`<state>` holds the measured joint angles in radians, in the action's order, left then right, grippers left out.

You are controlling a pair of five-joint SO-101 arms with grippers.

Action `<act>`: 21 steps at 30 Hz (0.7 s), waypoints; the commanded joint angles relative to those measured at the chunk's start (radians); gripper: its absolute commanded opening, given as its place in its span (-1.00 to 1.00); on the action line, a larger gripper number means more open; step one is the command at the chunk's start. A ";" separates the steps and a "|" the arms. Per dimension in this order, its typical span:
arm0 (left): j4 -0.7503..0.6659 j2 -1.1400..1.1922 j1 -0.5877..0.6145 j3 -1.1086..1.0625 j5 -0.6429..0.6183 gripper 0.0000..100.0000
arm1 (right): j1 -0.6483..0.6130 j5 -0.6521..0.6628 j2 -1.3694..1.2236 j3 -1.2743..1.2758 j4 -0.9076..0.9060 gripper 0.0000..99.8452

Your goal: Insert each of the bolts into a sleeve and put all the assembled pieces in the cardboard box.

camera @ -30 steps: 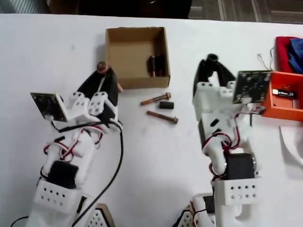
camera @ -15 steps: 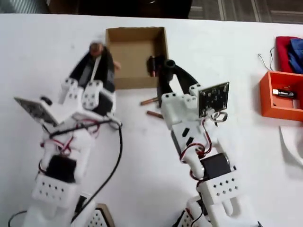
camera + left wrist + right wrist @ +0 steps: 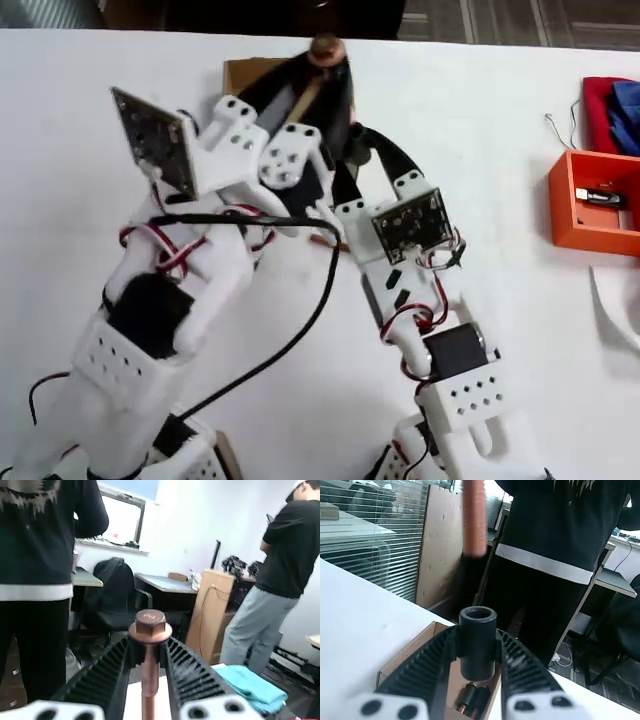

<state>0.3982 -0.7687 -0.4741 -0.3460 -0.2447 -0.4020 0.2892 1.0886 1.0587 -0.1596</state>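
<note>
Bolt (image 3: pixel 150 625) is clamped in the left claw (image 3: pixel 149 647). The jaws are closed on the shaft just under the hex head, head up, shaft pointing down. The right claw (image 3: pixel 478 652) is closed on the sides of the sleeve (image 3: pixel 478 642), which stands upright with its open bore facing up.

Key relation: the bolt's shaft end hangs above the sleeve mouth, apart from it and not yet entered. Both long axes are close to vertical and roughly parallel. In the right wrist view the shaft end looks slightly off the bore's centre line. So the bolt lies above the right claw and the sleeve below the left claw.

In the high view the left arm lies across toward the right one, and both claws meet over the cardboard box (image 3: pixel 243 72), with the bolt head topmost. The box sits beneath and beyond the sleeve, and finished pieces (image 3: pixel 475 697) lie on its floor. A bit of a loose bolt (image 3: pixel 325 240) shows on the table (image 3: pixel 500 330) between the arms, mostly hidden.

Judgement: the step in hand is mating bolt to sleeve. It likely needs a small sideways line-up, then a straight drop into the bore. Any offset or tilt could catch the shaft end on the rim.
</note>
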 commanded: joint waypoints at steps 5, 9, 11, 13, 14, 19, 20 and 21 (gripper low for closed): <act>0.002 -0.003 -0.014 -0.027 0.006 -0.95 | -0.010 0.012 0.038 -0.009 0.030 -0.95; -0.034 -0.003 -0.014 -0.068 0.006 -0.95 | -0.010 0.012 0.042 -0.009 0.027 -0.95; -0.092 -0.003 -0.014 -0.096 0.006 -0.95 | -0.010 0.008 0.044 -0.009 0.025 -0.95; -0.132 -0.003 -0.014 -0.117 0.006 -0.95 | -0.008 -0.035 0.044 -0.009 0.025 -0.95; -0.138 -0.003 -0.014 -0.125 0.006 -0.95 | -0.007 -0.063 0.044 -0.009 0.025 -0.95; -0.144 -0.003 -0.014 -0.136 0.006 -0.95 | -0.007 -0.107 0.044 -0.009 0.010 -0.95; -0.144 -0.003 -0.014 -0.131 0.006 -0.95 | -0.010 -0.109 0.044 -0.009 0.004 -0.95; -0.146 -0.003 -0.014 -0.130 0.006 -0.95 | -0.010 -0.112 0.044 -0.009 0.004 -0.95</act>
<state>0.2877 -0.7687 -0.4787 -0.4902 -0.2463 -0.4035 0.1895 1.1009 1.0587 -0.1596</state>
